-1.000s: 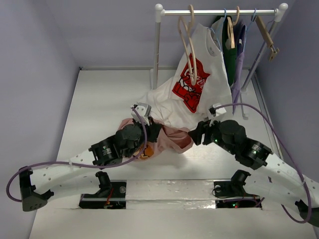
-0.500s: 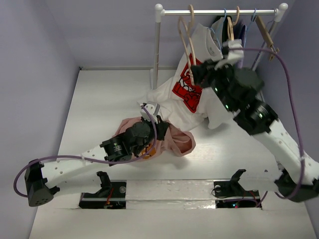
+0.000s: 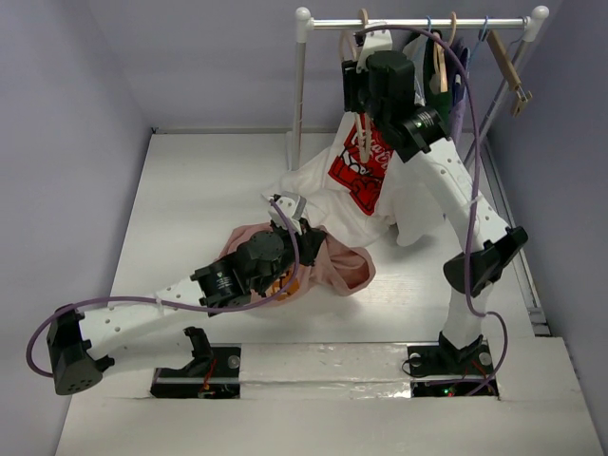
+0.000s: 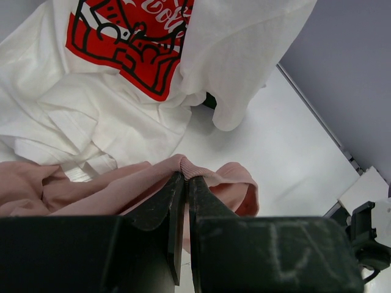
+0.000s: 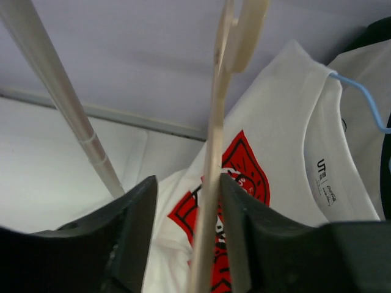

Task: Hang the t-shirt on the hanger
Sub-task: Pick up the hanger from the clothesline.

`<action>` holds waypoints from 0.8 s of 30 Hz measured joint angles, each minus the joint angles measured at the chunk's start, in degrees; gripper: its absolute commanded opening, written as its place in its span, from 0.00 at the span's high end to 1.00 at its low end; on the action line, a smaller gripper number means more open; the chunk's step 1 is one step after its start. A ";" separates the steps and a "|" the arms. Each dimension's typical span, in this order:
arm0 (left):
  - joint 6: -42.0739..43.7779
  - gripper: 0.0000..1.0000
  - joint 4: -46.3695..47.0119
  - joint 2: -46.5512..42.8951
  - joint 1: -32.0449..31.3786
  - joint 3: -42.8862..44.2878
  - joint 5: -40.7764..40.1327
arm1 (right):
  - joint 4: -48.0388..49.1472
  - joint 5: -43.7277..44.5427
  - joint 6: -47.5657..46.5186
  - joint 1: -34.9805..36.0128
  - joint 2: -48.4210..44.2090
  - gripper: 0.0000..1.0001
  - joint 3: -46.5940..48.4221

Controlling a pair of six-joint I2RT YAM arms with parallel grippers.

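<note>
Left wrist: left jaws clenched on t-shirt [image 4: 79,190] fold, just below white t-shirt [image 4: 91,110]. Right wrist only: right jaws released, straddling hanger [image 5: 209,183] in front of it.

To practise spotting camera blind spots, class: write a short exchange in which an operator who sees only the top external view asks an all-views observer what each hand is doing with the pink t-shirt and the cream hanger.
Operator: From above, the arm hides the left hand. Has it got the t-shirt?
Observer: Yes. The left wrist view shows its fingers shut on an edge of the pink fabric.
Operator: And the right hand, up by the rail?
Observer: The right wrist view shows it open, with the hanger passing between its fingers and a clear gap on one side.
</note>
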 measured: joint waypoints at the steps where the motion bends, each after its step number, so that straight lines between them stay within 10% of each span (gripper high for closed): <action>1: 0.07 1.00 0.02 0.00 0.09 -0.04 0.24 | -0.57 0.07 -0.24 -0.20 0.63 0.55 0.09; 8: 0.24 1.00 0.81 0.00 0.42 -0.39 1.09 | -1.46 0.31 -0.74 -0.94 1.20 0.62 -0.39; 16: 0.24 1.00 0.87 0.00 1.01 -0.39 1.38 | -1.18 0.28 -1.29 -1.79 1.14 1.00 -1.55; 24: 0.24 1.00 1.16 0.00 1.42 -0.39 1.60 | 2.56 -0.20 -1.62 -2.12 -1.79 1.00 -6.40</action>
